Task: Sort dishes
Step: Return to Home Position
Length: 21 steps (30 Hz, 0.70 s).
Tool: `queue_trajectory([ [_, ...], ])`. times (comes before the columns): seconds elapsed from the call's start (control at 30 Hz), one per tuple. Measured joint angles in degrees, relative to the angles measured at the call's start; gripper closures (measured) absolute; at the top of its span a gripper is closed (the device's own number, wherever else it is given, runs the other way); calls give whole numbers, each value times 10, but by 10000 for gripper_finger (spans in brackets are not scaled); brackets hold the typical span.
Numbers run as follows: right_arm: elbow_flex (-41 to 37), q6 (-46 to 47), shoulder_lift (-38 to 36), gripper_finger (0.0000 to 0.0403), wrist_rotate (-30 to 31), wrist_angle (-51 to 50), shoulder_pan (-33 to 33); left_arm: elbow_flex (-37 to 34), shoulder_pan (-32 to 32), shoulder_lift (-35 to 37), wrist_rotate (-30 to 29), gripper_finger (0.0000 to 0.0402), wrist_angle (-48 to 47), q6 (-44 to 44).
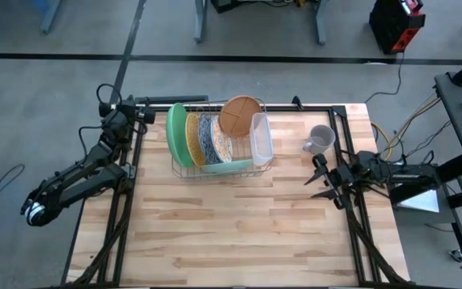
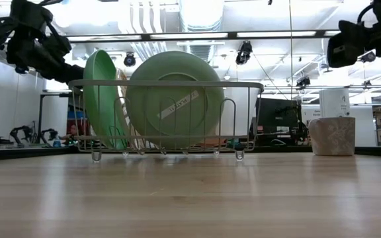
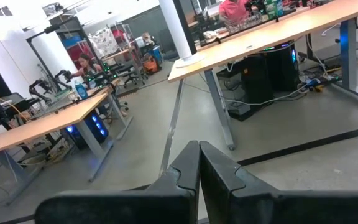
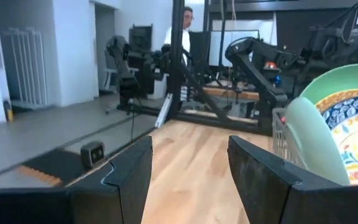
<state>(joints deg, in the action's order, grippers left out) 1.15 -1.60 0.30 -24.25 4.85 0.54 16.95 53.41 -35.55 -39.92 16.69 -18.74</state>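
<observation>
The dishes are in a wire rack (image 1: pixel 219 170) at the table's far middle. A bright green plate (image 1: pixel 175 132), a gold plate (image 1: pixel 192 138), a floral plate (image 1: pixel 212 138) and a pale teal plate (image 2: pixel 175 99) stand on edge in it. A brown divided plate (image 1: pixel 241 115) leans inside the rack at its far side. My left gripper (image 1: pixel 141 113) is shut and raised over the floor beyond the table's left edge, left of the rack. My right gripper (image 1: pixel 318 181) is open at the table's right side, near a grey mug (image 1: pixel 321 139), and points toward the rack.
A clear container (image 1: pixel 261 138) sits in the rack's right end. The mug stands between the rack and the table's right edge. Bare wooden tabletop (image 1: pixel 231 233) stretches across the near half. Black frame rails (image 1: pixel 123 209) run along both sides.
</observation>
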Motion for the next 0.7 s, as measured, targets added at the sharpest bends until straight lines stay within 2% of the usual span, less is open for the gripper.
queue_trajectory([
  [0.37,0,73,24,204,2,66,0,0,0,0,0,401,0,0],
  [0.7,-4,120,25,204,2,60,0,0,0,0,0,401,0,0],
])
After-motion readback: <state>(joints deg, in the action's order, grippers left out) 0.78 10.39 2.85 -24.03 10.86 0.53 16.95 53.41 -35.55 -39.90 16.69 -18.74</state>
